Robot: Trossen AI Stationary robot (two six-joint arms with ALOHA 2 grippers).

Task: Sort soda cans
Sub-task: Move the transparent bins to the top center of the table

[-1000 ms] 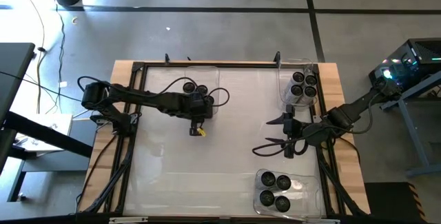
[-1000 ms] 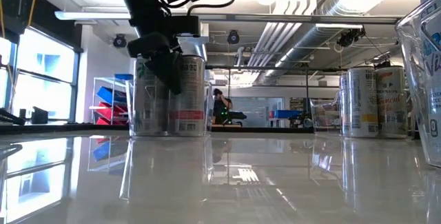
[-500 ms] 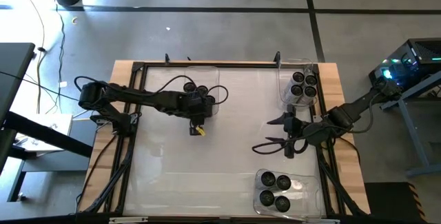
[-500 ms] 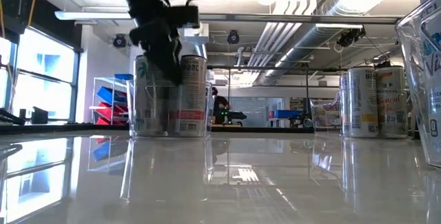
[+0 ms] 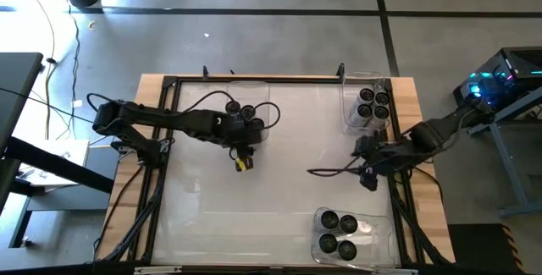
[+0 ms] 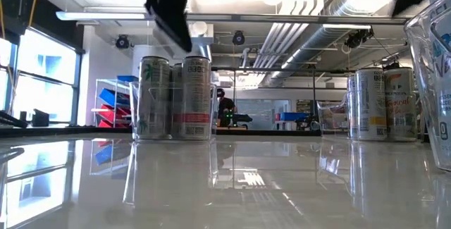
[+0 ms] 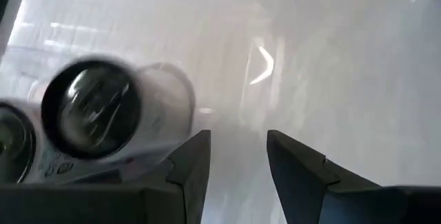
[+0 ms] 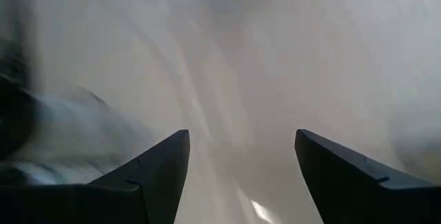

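Left tool [image 5: 243, 145] is rising at upper centre of the high view, just beside the can cluster [image 5: 244, 110] in the upper-left bin [image 5: 212, 97]. In the left wrist view its fingers [image 7: 189, 165] are standing apart with nothing between them; one can top [image 7: 87, 109] is lying just off to the side, not inside the gap.

Right tool [image 5: 366, 158] is sitting at centre right, between the upper-right bin [image 5: 349, 97] with four cans [image 5: 373, 104] and the lower-right bin [image 5: 379, 243] with four cans [image 5: 338, 233]. Its fingers [image 8: 151, 172] are spread wide, empty.

Worktop [image 5: 279, 190] is glossy, nothing loose on it.

Judgement: step in hand appears to be the left tool rising empty away from its cluster, leaving the cans in the bin.
- Keep the fingers clear of the cans.
- Cans are touching each other; a finger going between two is risking tipping a neighbour.
- Rise clear of the bin wall.
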